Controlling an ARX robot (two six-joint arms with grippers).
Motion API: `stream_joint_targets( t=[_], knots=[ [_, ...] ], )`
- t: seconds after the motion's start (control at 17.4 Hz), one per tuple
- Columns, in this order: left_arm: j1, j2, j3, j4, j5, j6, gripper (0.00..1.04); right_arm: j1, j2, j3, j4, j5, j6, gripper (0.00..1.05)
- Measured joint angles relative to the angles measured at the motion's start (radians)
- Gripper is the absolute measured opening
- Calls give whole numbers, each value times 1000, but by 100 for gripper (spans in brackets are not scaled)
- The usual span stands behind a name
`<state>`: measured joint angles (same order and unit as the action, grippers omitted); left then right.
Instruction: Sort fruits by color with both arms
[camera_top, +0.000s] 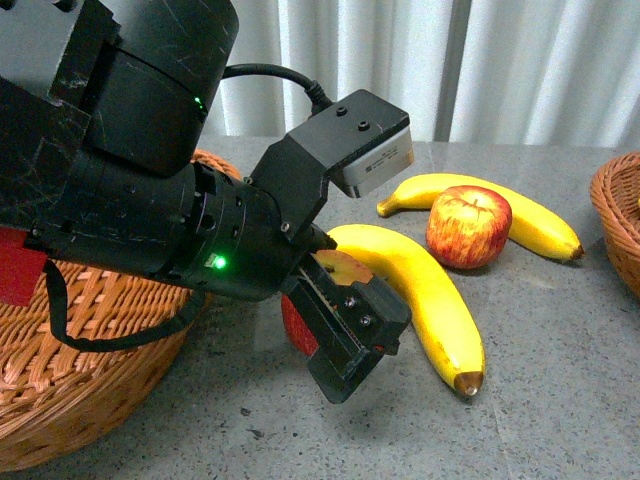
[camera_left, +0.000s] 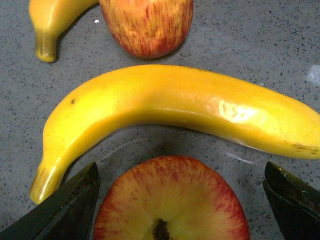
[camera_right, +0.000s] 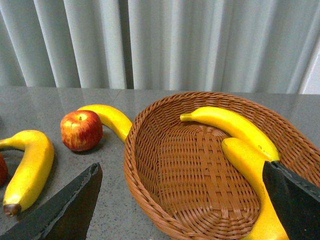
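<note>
Left pincer (camera_left: 180, 170): fingers (camera_left: 70, 210) apart, one on either side of the near apple (camera_left: 170, 200). The apple sits stalk-up on the grey table (camera_top: 560, 380). A sliver of gap shows at each side, so I am not clamped on it.

The near banana (camera_left: 175, 105) lies on the table just beyond that apple, close beside it; I cannot tell if they touch. Further on, the far apple (camera_top: 468, 226) sits against the far banana (camera_top: 540, 225).

Left basket (camera_top: 60, 400): brown wicker, under my left arm. The arm hides its inside, so I cannot tell the contents.

Right basket (camera_right: 137, 165): brown wicker, oval. Two bananas lie in it side by side: the rim-side banana (camera_right: 235, 125) along the wall and the middle banana (camera_right: 247, 162) next to it.

Right pincer (camera_right: 181, 167): it hangs by this basket with the fingers spread wide. One finger (camera_right: 295, 200) covers the end of the middle banana; whether it touches, I cannot tell.
</note>
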<state>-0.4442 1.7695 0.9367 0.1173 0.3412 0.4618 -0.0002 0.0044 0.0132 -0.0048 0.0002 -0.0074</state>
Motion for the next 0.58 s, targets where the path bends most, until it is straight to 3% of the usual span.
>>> stream_joint_targets(
  t=[0.12,0.17,0.29,0.58],
  knots=[
    [-9,4,0,6,3,2,95,0,0,0,0,0,0,98],
    [-12,4,0,7,3,2,82,0,0,0,0,0,0,98],
    [-14,4,2,2,2,3,67,0,0,0,0,0,0,98],
    [-26,-20,16,-13,-44,10,63,0,0,0,0,0,0,98]
  ],
)
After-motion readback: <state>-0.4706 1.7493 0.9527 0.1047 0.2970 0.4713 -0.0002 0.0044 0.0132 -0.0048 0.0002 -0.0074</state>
